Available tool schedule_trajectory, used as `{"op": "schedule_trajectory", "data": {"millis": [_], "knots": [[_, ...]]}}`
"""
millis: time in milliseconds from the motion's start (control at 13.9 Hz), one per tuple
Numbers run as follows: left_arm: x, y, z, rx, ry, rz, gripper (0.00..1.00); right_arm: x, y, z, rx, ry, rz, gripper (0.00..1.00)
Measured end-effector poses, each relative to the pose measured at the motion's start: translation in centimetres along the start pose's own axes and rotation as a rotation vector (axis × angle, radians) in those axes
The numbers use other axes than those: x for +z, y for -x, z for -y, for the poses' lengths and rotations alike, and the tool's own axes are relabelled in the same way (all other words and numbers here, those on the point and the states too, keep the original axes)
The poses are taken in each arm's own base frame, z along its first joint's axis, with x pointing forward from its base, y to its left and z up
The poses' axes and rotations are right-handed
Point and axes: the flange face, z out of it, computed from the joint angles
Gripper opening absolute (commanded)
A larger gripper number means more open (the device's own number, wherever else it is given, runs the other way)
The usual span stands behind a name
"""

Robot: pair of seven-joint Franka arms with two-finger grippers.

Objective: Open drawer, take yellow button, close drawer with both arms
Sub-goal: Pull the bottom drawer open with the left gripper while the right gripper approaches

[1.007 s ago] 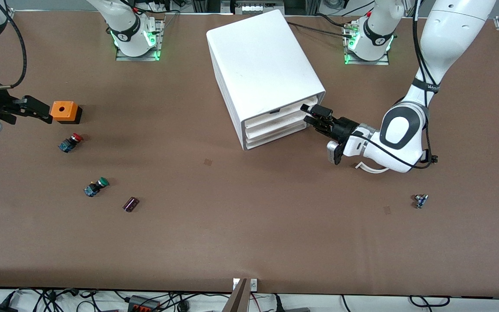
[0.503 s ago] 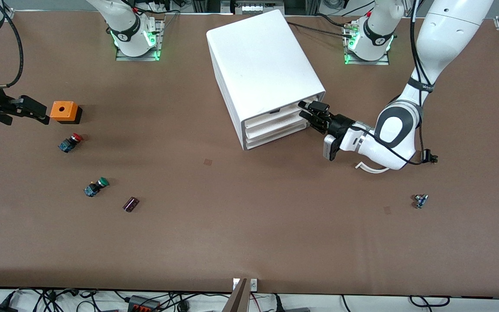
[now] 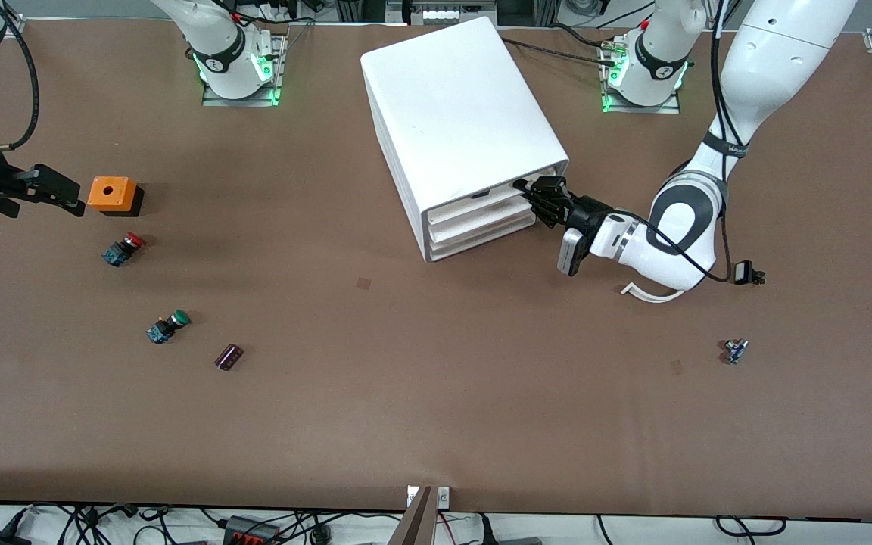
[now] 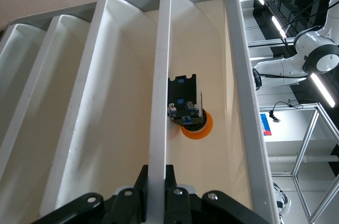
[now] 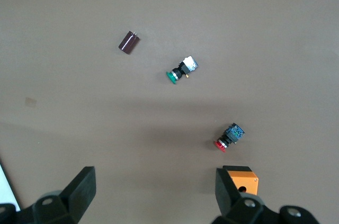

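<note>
1. Looking down from the front camera, you see the white three-drawer cabinet (image 3: 460,129) standing near the bench's (image 3: 436,424) edge where the arm bases are mounted, between the two bases, its drawer fronts turned toward the left arm's end.
2. Your left claw (image 3: 533,191) is at the cabinet's front, level with the top drawer (image 3: 490,198), at the corner of the front toward the left arm's end.
3. In the left wrist view that claw (image 4: 156,184) is clamped tight on the thin white front lip of the top drawer (image 4: 159,102), one finger on each face of the lip.
4. The yellow-orange capped button (image 4: 188,108) lies inside that drawer on its side, just beside the gripped lip, dark body toward the lip and cap toward the drawer's floor.
5. The front view shows you only a dark sliver of the button.
6. Your right claw (image 3: 54,189) hangs with its fingers spread wide, holding nothing, over the bench near the right arm's end, just beside the orange box (image 3: 113,195); that arm waits.
7. The right wrist view shows you the red-capped button (image 5: 229,136) near the orange box (image 5: 241,180), with the green-capped button (image 5: 181,70) and a small dark cylinder (image 5: 128,42) well apart from them on the bare bench.
8. A small dark-blue part (image 3: 736,350) lies alone toward the left arm's end, nearer to the front camera than the cabinet.
</note>
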Motion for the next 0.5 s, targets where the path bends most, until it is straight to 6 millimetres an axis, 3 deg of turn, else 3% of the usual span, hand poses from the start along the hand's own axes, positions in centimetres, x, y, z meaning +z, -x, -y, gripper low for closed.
{"op": "schedule_trajectory", "data": {"millis": [288,503], "knots": [[-0.8,-0.1,0.1,0.001,-0.01,-0.014,0.01,0.1,0.0,0.0,-0.001,0.0,0.001,1.0],[-3.0,-0.7,0.6,0.008,-0.033,-0.043,0.01,0.2,-0.1,-0.1,0.002,0.0,0.003,1.0]]}}
